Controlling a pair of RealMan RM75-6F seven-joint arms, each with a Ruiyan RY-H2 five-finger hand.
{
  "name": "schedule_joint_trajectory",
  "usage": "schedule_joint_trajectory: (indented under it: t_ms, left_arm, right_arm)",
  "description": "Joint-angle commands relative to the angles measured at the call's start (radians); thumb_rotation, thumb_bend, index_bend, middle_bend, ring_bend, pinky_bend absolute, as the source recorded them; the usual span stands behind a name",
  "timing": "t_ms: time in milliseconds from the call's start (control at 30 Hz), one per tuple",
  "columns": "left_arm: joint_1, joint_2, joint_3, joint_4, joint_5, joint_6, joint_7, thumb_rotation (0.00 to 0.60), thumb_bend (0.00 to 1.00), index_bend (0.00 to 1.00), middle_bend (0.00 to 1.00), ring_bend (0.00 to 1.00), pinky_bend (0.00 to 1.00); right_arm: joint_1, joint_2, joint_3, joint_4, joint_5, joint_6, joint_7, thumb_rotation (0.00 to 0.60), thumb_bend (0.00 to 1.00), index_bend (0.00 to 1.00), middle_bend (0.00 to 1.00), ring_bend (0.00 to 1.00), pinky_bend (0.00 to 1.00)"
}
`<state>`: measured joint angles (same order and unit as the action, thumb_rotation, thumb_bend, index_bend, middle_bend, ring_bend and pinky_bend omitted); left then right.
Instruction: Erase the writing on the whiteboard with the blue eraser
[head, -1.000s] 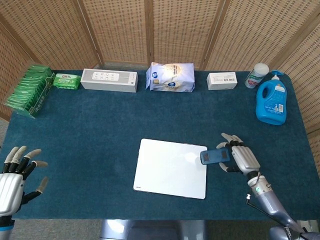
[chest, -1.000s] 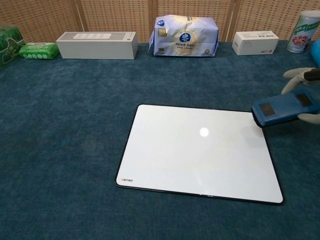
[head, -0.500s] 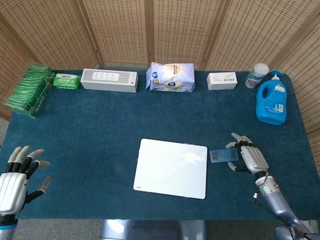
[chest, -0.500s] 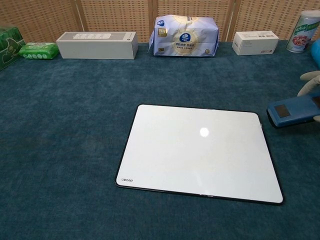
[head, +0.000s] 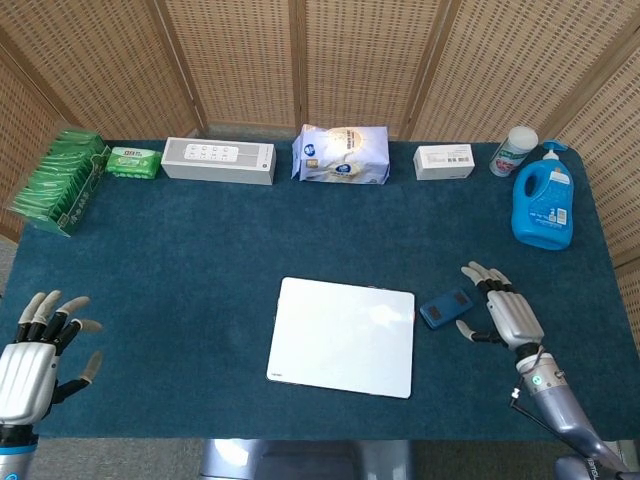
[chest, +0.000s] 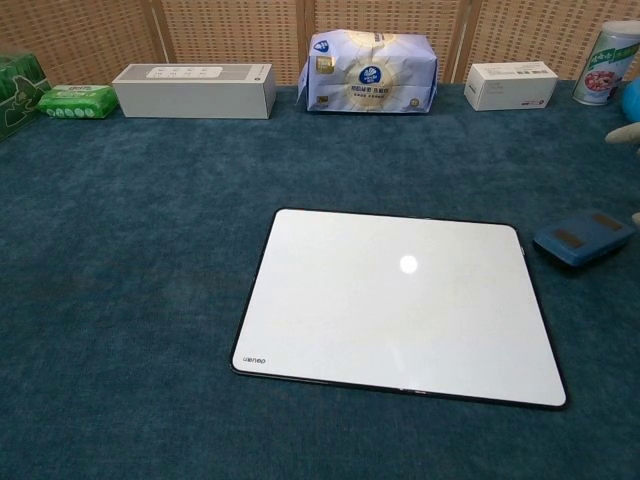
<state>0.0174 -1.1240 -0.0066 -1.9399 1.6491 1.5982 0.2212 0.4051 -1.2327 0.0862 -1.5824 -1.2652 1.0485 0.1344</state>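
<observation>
Now the small blue rectangular eraser (head: 446, 308) has just been released and is still dropping to the dark teal felt-covered table (head: 200, 260), just off the right edge of the white rectangular whiteboard (head: 343, 336) with its thin black rim; in the chest view the eraser (chest: 584, 237) sits apart from the board's (chest: 400, 305) upper right corner. The board's surface shows plain white, marked only by a small logo at its lower left corner and a bright spot of reflected light. The robot's right hand (head: 503, 314), silver with pale fingertips, rests just right of the eraser with fingers spread and nothing in its grasp; whether a fingertip touches the eraser cannot be told. The left hand (head: 35, 355) hovers at the table's near left corner, fingers fanned apart and empty. Along the far edge stand a green rack of packets (head: 58, 180), a small green wipes pack (head: 132, 162), a long white box with power sockets pictured on top (head: 218, 160), a white and blue soft package (head: 341, 155), a small white carton (head: 444, 160), a white canister with a green label (head: 513, 151) and a blue plastic detergent jug (head: 543, 205). Woven rattan screen panels (head: 350, 60) close off the background.
</observation>
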Motion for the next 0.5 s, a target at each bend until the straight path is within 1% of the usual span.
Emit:
schedule_joint_trajectory:
  t_ms: [33,67,133,167,200,267,300,333,500]
  left_arm:
    - [0.001,0.004,-0.002,0.002,-0.005,0.003,-0.005,0.600,0.42,0.39,0.22,0.07,0.00]
    - [0.002,0.006,-0.002,0.003,-0.007,0.004,-0.006,0.600,0.42,0.39,0.22,0.07,0.00]
    - [0.004,0.013,-0.003,0.004,-0.013,0.007,-0.008,0.600,0.42,0.38,0.22,0.07,0.00]
    - [0.006,0.017,-0.004,0.005,-0.018,0.009,-0.010,0.600,0.42,0.38,0.22,0.07,0.00]
    - [0.007,0.020,-0.006,0.006,-0.023,0.010,-0.012,0.600,0.42,0.37,0.22,0.07,0.00]
    - [0.007,0.032,-0.010,0.008,-0.038,0.010,-0.022,0.600,0.42,0.36,0.22,0.07,0.00]
    - [0.008,0.043,-0.013,0.013,-0.054,0.007,-0.026,0.600,0.42,0.35,0.22,0.07,0.00]
    - [0.008,0.048,-0.012,0.016,-0.060,0.003,-0.028,0.600,0.42,0.35,0.22,0.07,0.00]
    - [0.006,0.056,-0.009,0.023,-0.074,-0.010,-0.041,0.600,0.42,0.33,0.22,0.07,0.00]
  right_arm:
    - [-0.014,0.013,0.006,-0.021,-0.003,0.032,-0.016,0.488,0.33,0.07,0.00,0.00,0.00]
    - [-0.019,0.017,0.007,-0.027,-0.003,0.042,-0.021,0.500,0.33,0.07,0.00,0.00,0.00]
    - [-0.034,0.026,0.008,-0.045,0.002,0.070,-0.039,0.569,0.33,0.10,0.00,0.00,0.00]
    - [-0.045,0.030,0.010,-0.056,0.008,0.090,-0.055,0.591,0.33,0.12,0.00,0.00,0.00]
    - [-0.055,0.034,0.010,-0.063,0.012,0.109,-0.071,0.600,0.33,0.14,0.00,0.00,0.00]
    - [-0.083,0.043,0.006,-0.089,0.028,0.159,-0.129,0.600,0.33,0.17,0.00,0.00,0.00]
    - [-0.114,0.051,0.003,-0.101,0.035,0.215,-0.164,0.600,0.33,0.18,0.01,0.00,0.00]
    - [-0.130,0.055,-0.001,-0.107,0.036,0.244,-0.182,0.600,0.33,0.19,0.01,0.00,0.00]
    - [-0.183,0.056,-0.017,-0.125,0.023,0.330,-0.249,0.600,0.33,0.24,0.02,0.00,0.00]
